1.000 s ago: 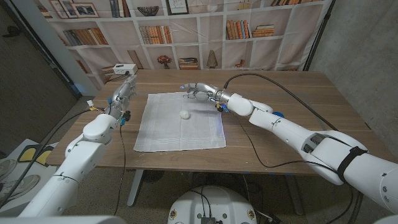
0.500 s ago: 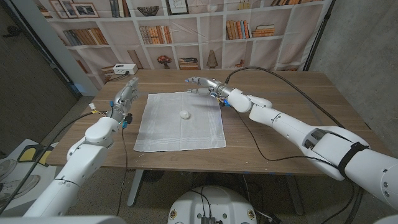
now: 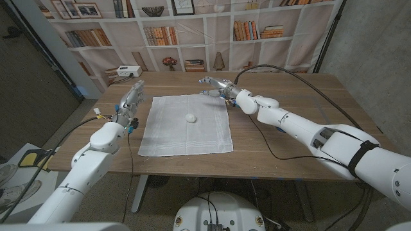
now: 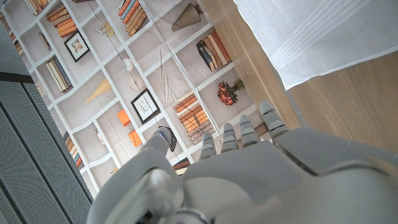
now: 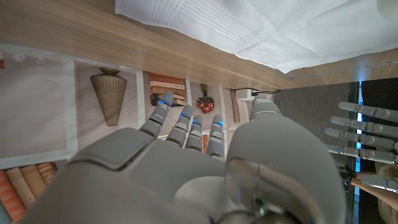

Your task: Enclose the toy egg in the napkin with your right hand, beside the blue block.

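Head view showed the small white toy egg (image 3: 191, 117) lying uncovered near the middle of the flat white cloth napkin (image 3: 186, 125) on the wooden tabletop (image 3: 289, 147). Over the last second the right hand (image 3: 214, 86) had drawn back from just beyond the egg to the napkin's far right corner, fingers apart and holding nothing; I judged it was setting up to take that corner for the first fold. The left hand (image 3: 130, 97) stood at the napkin's left, fingers apart and empty, well clear. A blue block was hidden, perhaps behind the right forearm; a white box (image 3: 128, 71) sat at the far left edge.

Left wrist view showed the left hand (image 4: 249, 155) empty, the napkin's edge (image 4: 317, 37) beyond it.

Right wrist view showed the right hand's fingers (image 5: 186, 121) spread over the tabletop's far edge, the napkin corner (image 5: 273, 37) close by.
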Robot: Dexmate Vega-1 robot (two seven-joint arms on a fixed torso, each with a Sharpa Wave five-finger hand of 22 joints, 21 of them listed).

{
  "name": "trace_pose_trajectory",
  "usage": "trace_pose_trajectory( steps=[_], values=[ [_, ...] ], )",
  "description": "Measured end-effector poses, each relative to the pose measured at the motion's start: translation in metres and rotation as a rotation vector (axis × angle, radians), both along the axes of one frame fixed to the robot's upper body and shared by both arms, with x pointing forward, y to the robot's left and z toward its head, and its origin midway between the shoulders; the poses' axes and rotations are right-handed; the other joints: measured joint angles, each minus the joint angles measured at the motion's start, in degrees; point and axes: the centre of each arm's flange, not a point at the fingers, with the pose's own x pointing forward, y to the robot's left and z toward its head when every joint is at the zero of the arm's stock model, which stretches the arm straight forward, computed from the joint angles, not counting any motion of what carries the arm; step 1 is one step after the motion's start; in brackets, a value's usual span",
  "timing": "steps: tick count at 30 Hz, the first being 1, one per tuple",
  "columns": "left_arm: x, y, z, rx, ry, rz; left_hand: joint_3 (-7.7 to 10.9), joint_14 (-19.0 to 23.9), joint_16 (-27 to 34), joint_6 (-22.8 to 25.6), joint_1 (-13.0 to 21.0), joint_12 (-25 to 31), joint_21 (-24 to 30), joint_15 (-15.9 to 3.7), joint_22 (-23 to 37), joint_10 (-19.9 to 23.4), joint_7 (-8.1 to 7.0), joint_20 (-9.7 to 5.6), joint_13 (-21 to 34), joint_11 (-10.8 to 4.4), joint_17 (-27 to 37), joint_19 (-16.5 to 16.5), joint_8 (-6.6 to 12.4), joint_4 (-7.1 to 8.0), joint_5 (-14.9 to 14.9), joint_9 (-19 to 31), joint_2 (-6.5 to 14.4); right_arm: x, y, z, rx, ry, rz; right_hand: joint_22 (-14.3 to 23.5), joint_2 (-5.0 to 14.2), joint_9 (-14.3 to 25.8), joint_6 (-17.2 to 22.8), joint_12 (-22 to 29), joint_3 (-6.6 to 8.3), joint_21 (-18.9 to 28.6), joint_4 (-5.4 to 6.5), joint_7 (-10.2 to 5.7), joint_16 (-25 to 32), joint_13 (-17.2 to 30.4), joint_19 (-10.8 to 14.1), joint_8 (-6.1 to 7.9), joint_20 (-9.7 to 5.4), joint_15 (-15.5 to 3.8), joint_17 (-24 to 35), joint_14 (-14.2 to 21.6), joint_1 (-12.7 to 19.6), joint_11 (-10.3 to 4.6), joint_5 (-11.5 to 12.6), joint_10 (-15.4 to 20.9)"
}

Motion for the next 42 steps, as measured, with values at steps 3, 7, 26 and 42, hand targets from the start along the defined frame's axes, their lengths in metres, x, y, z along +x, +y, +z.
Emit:
trace_pose_trajectory(
  steps=[3,7,26,42],
  values=[
    [0.0,-0.001,0.0,0.003,-0.002,0.0,0.0,0.0,0.0,0.0,0.0,0.0,0.0,0.0,0.0,0.0,0.0,-0.24,0.0,0.0,0.0,0.24,0.0,0.0,0.0,0.0,0.0,0.005,-0.003,-0.001,-0.022,-0.005,-0.038,0.0,-0.54,0.0,0.0,0.0,-0.14,-0.45,-0.14,0.0,-0.33,0.0,-0.41,0.0,0.39,0.2,0.0,-0.43,-0.21,-0.07,0.0,-0.53],
    [0.0,-0.001,0.001,0.005,-0.006,0.0,0.0,0.22,0.0,0.0,0.0,0.0,0.0,-0.21,0.0,0.0,0.0,-0.32,0.0,0.0,0.0,0.32,0.0,0.0,0.0,0.0,0.0,0.011,-0.006,-0.002,-0.042,-0.006,-0.083,0.0,-1.24,0.0,-0.31,-0.21,-0.35,-0.88,-0.32,0.31,-0.33,0.0,-0.79,0.0,0.78,0.52,-0.03,-1.33,-0.91,0.01,0.0,-1.42],
    [0.007,-0.003,0.008,0.024,-0.015,-0.012,0.0,0.21,0.0,0.0,-0.31,0.0,0.0,-0.21,0.0,0.0,0.0,-0.1,0.0,0.0,0.0,0.53,0.0,0.0,0.0,0.0,-0.31,0.035,-0.031,-0.015,-0.075,0.021,-0.265,-0.16,-3.8,0.58,7.77,3.22,-2.63,0.73,-1.66,4.19,3.35,-0.14,13.94,2.45,-5.47,-2.58,-2.11,9.19,-2.1,1.86,0.84,5.19],
    [0.011,-0.002,0.014,0.041,-0.02,-0.021,0.24,0.21,0.0,0.0,-0.3,0.0,-0.42,-0.21,0.0,-0.2,0.0,-0.01,0.0,-0.21,0.0,0.62,0.0,-0.23,0.0,0.0,-0.3,0.043,-0.049,-0.034,-0.082,0.025,-0.335,-0.15,-3.74,0.94,13.63,3.66,-2.04,0.64,-2.86,4.1,3.5,-0.44,16.45,4.31,-6.0,-2.54,-3.19,11.63,-0.88,1.24,1.22,8.24]
  ],
)
